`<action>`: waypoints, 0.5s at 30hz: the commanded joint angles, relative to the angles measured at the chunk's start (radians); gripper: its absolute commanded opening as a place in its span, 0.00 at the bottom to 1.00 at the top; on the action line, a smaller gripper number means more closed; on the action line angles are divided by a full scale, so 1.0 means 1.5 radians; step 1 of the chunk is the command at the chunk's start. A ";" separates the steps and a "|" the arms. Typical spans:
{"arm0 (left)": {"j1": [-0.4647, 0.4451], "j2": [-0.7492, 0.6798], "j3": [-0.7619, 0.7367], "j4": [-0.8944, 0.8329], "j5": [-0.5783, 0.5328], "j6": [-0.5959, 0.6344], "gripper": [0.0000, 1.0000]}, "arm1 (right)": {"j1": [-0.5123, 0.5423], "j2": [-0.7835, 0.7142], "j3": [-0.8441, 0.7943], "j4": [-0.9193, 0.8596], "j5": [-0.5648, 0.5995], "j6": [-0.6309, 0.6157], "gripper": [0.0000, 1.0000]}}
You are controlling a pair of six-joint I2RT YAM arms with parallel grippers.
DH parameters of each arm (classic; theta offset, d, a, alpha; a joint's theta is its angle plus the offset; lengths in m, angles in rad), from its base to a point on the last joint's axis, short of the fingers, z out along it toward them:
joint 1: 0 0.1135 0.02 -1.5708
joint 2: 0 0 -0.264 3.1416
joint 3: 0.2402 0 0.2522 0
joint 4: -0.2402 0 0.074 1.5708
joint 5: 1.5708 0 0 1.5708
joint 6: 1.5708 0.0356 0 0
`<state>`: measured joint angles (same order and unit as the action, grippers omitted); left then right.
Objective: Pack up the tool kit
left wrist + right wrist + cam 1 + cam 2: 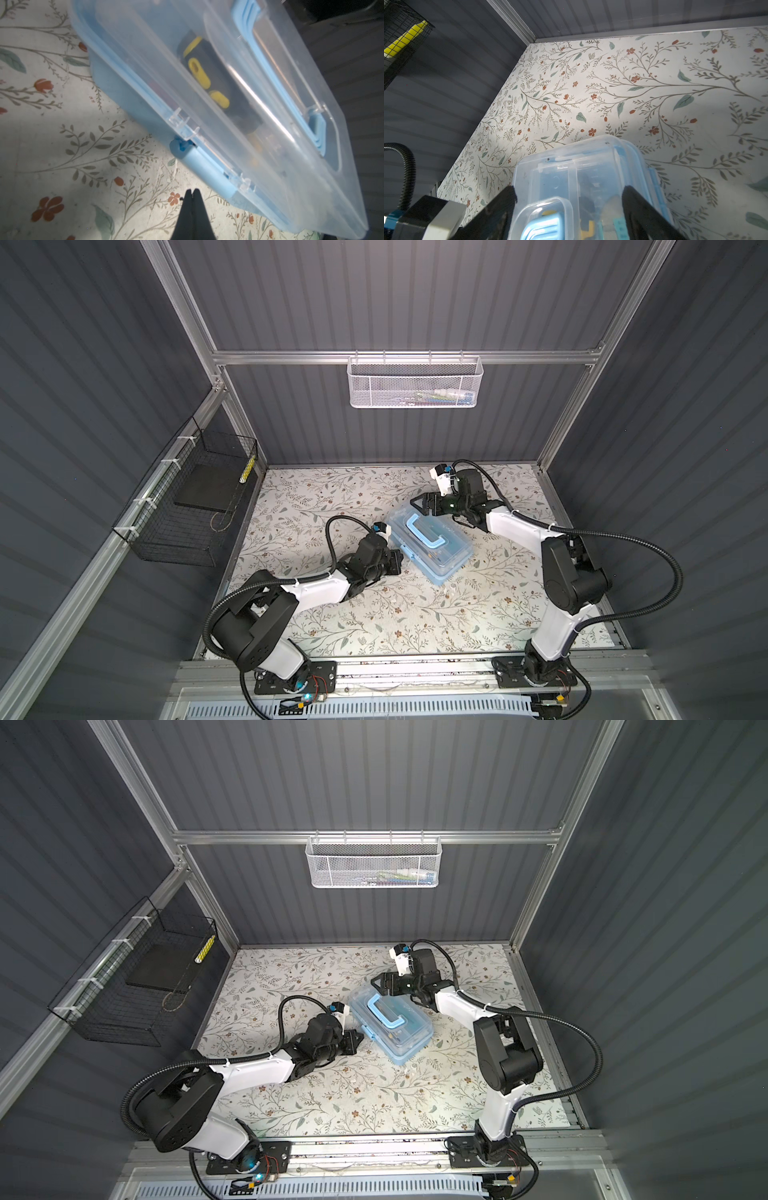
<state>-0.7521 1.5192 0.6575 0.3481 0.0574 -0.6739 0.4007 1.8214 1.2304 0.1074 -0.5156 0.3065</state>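
Near the middle of the worktop point(374, 622), the left gripper point(193, 193) has its fingers pressed together, empty, just beside the blue latch point(207, 172) of the closed tool kit box point(430, 547). The left wrist view shows a yellow-and-black tool point(199, 76) under the clear lid point(145, 62). Farther back, the right wrist view shows the right gripper point(569, 193) with fingers apart astride the box's far end.

I can't make out the bits point(446, 396) in the white basket point(374, 383), too small from up here, but under the box point(145, 52) lid the black-and-yellow tool point(199, 72) is clear from my left wrist.
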 commanded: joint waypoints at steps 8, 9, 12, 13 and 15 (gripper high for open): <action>0.001 0.051 0.043 0.055 0.037 0.010 0.00 | 0.014 0.041 -0.058 -0.106 -0.053 0.024 0.83; 0.000 0.050 0.044 0.051 0.035 0.011 0.00 | 0.015 0.038 -0.061 -0.105 -0.054 0.025 0.83; 0.000 0.038 0.040 0.036 0.020 0.020 0.00 | 0.015 0.033 -0.068 -0.103 -0.052 0.026 0.83; 0.000 0.036 0.039 0.030 0.016 0.022 0.00 | 0.014 0.032 -0.070 -0.102 -0.052 0.026 0.83; 0.000 0.037 0.042 0.028 0.016 0.025 0.00 | 0.014 0.030 -0.073 -0.097 -0.055 0.031 0.83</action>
<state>-0.7513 1.5654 0.6933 0.4107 0.0902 -0.6651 0.3981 1.8187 1.1908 0.1837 -0.5240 0.3077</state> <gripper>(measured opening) 0.043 0.828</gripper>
